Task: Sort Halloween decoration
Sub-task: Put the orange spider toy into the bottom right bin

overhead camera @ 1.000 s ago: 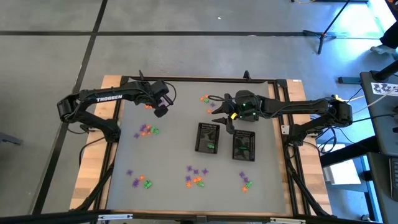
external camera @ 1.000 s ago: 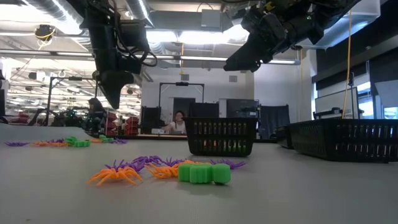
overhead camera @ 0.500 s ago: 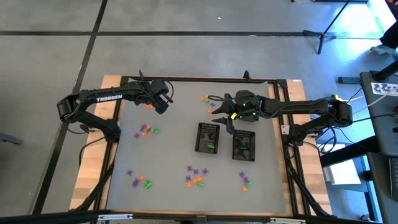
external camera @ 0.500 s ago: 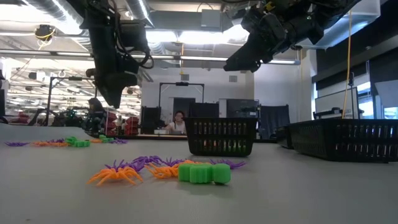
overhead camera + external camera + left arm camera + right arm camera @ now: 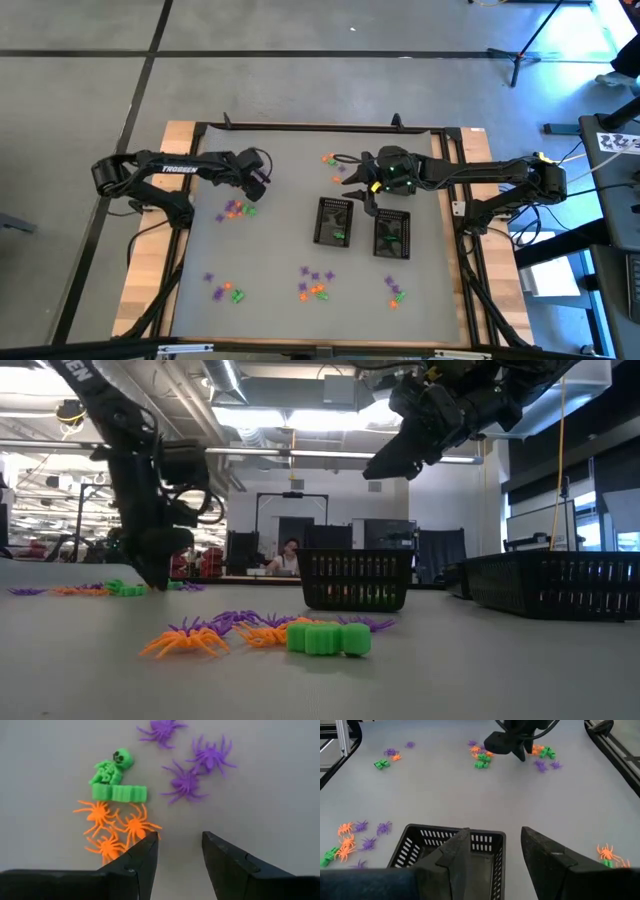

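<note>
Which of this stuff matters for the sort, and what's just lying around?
Job: orange spiders, purple spiders, green skeleton, baskets; left gripper open beside the orange spiders; right gripper open over a basket.
Lying about: stand, person in the background.

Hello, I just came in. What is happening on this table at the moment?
A two-armed robot is sorting small Halloween trinkets. The left gripper is down over a cluster of orange spiders, purple spiders and a green skeleton, open and holding nothing. The right gripper waits, open, above a black mesh basket. More trinkets lie scattered in groups on the table.
</note>
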Controlling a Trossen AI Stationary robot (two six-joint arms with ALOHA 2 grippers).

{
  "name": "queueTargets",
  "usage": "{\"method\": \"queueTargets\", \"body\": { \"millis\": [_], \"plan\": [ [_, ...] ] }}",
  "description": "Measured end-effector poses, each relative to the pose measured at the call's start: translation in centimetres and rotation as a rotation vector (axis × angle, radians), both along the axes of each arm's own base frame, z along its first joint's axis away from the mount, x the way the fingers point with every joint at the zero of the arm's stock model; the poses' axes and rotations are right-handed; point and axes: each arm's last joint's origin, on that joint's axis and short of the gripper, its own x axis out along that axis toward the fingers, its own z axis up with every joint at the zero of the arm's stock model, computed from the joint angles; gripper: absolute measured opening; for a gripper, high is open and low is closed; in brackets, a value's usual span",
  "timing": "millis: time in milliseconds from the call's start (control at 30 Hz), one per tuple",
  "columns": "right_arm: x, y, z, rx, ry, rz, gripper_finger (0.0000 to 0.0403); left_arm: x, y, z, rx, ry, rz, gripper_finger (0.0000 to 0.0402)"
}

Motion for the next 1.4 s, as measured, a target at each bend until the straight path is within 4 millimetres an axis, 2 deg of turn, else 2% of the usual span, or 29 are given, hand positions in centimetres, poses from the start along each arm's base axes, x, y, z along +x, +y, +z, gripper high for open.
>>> {"method": "queueTargets", "body": {
  "millis": [233, 433, 667, 900, 1400],
  "plan": [
    [0.1, 0.0, 0.1, 0.008, -0.01, -0.007, 0.0175, -1.4, -0.1, 0.5, 0.073, -0.007, 0.043, 0.0153],
    [0.0, 0.0, 0.0, 0.012, 0.003, -0.008, 0.0175, -3.6, -0.6, 1.9, 0.148, -0.132, 0.106, 0.0153],
    [0.0, 0.0, 0.1, 0.01, -0.006, -0.008, 0.0175, -4.7, -1.1, 3.0, 0.203, -0.228, 0.18, 0.0153],
    [0.2, 0.0, 0.4, 0.009, -0.038, -0.012, 0.0175, -5.9, -1.2, 2.1, 0.174, -0.095, 0.337, 0.0145],
    [0.2, 0.0, 0.4, 0.009, -0.041, -0.012, 0.0175, -5.6, 0.4, 0.6, 0.1, -0.098, 0.407, 0.0142]
  ]
}}
